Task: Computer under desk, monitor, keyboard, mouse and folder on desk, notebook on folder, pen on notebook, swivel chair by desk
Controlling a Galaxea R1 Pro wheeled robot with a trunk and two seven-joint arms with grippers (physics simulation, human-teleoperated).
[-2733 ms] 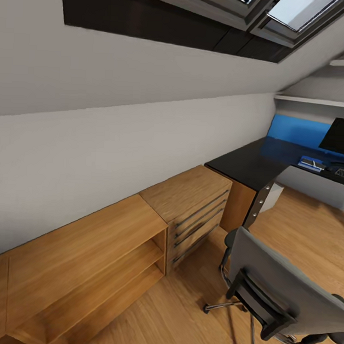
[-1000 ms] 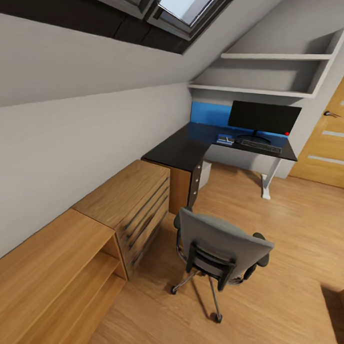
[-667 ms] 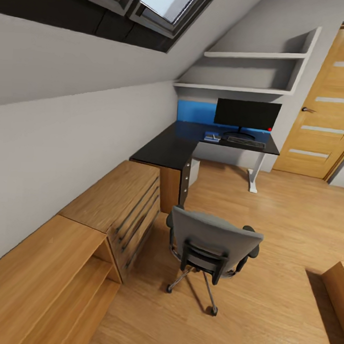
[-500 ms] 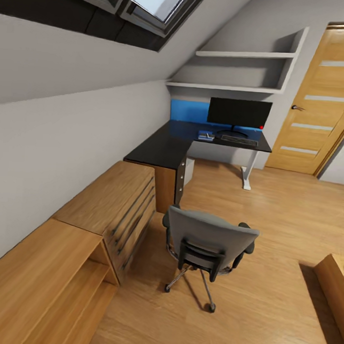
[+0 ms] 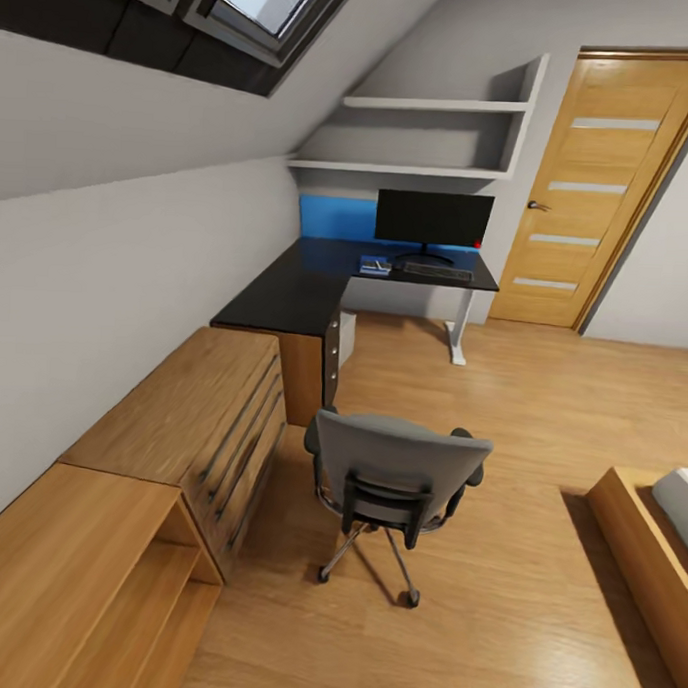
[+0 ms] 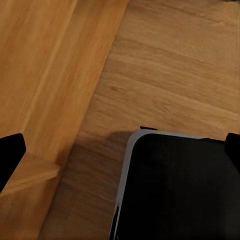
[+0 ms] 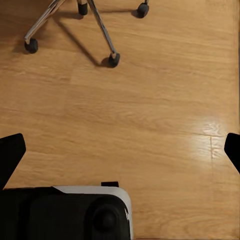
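Swivel chair (image 5: 393, 476) on wood floor (image 5: 541, 413), well short of worktop (image 5: 296, 287) bearing monitor (image 5: 434, 219); both jaws spread open.

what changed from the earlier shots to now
Only the camera moved: the head view swung right and pulled back, bringing the door and a bed corner into sight. The swivel chair, desk, monitor and keyboard kept their places. Nothing was taken hold of or let go.
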